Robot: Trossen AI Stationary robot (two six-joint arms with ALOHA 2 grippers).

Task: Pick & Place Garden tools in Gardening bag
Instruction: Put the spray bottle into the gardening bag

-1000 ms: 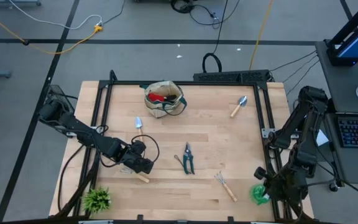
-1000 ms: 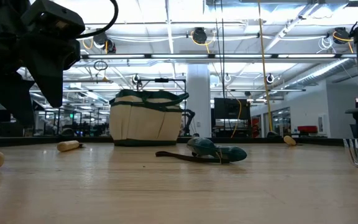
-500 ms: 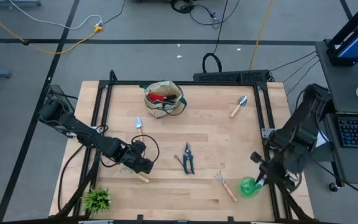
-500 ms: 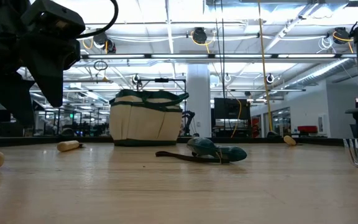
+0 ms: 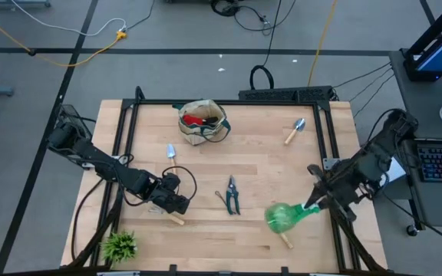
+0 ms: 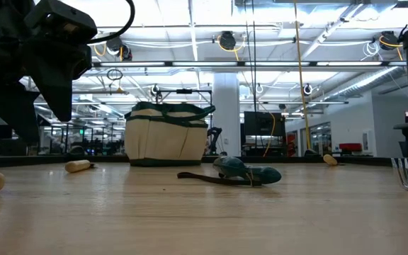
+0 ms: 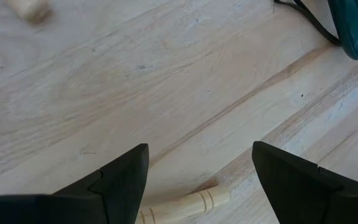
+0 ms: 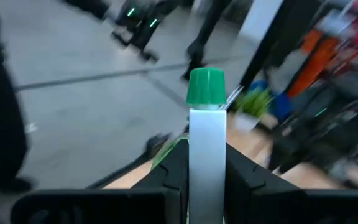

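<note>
My right gripper (image 5: 311,205) clenches the green spray bottle (image 5: 281,217) near the table's (image 5: 282,165) front edge; gloves (image 5: 196,119) bagged, five tools remain.

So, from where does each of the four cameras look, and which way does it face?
High view: above, facing straight down on the table, both arms, bag.
Low view: at tabletop height, facing level across; left arm hangs at the near side, bag behind.
Left wrist view: on the left arm, facing the tabletop past its open end effector, over a wooden handle.
Right wrist view: on the right arm, facing the room past the right end effector holding the spray bottle.
Shared: high and low views both show the shears.
</note>
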